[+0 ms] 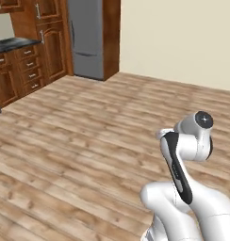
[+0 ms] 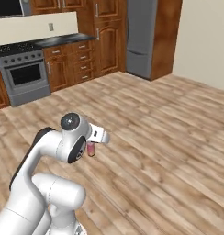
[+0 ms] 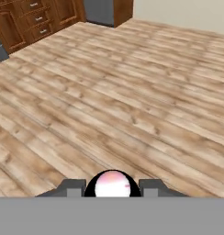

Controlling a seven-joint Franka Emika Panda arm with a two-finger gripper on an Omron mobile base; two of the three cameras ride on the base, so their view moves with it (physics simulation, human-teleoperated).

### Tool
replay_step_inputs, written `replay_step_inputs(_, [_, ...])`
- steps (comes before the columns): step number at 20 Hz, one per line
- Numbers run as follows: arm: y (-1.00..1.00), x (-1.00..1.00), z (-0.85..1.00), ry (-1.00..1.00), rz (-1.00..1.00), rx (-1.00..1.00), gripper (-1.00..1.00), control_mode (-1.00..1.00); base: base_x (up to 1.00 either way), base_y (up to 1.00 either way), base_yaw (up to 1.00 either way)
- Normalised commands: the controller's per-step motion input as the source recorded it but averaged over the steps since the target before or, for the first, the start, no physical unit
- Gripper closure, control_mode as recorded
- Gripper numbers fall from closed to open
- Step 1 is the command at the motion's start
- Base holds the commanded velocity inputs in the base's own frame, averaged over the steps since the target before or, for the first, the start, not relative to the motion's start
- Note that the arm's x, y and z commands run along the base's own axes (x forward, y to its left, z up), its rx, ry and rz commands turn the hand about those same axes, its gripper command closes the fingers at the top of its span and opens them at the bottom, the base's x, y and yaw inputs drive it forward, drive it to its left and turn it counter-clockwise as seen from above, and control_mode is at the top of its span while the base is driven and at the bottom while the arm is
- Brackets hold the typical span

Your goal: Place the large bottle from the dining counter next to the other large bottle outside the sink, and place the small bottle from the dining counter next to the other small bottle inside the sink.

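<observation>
The hand is closed on the small bottle, which sits between the two dark fingertips at the bottom of the hand view; its rounded pink-and-whitish body fills the gap between them. In the right base view the same small bottle hangs as a short pink cylinder just below the white wrist of the arm, carried clear above the wooden floor. The arm is folded, its elbow raised ahead of the base, and in the left base view it rises from the lower right over bare planks. Around the robot the floor is open. Beyond it, along the far wall, stand reddish-brown cabinets with drawers under a dark top, a grey oven at the left and a tall grey refrigerator in a wood surround. The refrigerator and cabinets appear at the upper left of the left base view.
</observation>
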Motion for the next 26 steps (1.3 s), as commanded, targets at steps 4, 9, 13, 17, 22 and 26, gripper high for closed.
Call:
replay_step_inputs(4, [0.0, 0.0, 0.0, 0.0, 0.0, 0.0, 1.0, 1.0, 0.69, 0.26, 0.37])
replay_step_inputs(9, [0.0, 0.0, 0.0, 0.0, 0.0, 0.0, 1.0, 1.0, 0.72, 0.32, 0.38])
replay_step_inputs(13, [0.0, 0.0, 0.0, 0.0, 0.0, 0.0, 1.0, 1.0, 0.81, 0.31, 0.36])
replay_step_inputs(17, [0.0, 0.0, 0.0, 0.0, 0.0, 0.0, 1.0, 1.0, 0.85, 0.23, 0.37])
replay_step_inputs(22, [0.0, 0.0, 0.0, 0.0, 0.0, 0.0, 1.0, 1.0, 0.99, 0.02, 0.4])
replay_step_inputs(26, [0.0, 0.0, 0.0, 0.0, 0.0, 0.0, 1.0, 1.0, 1.0, 0.0, 0.42])
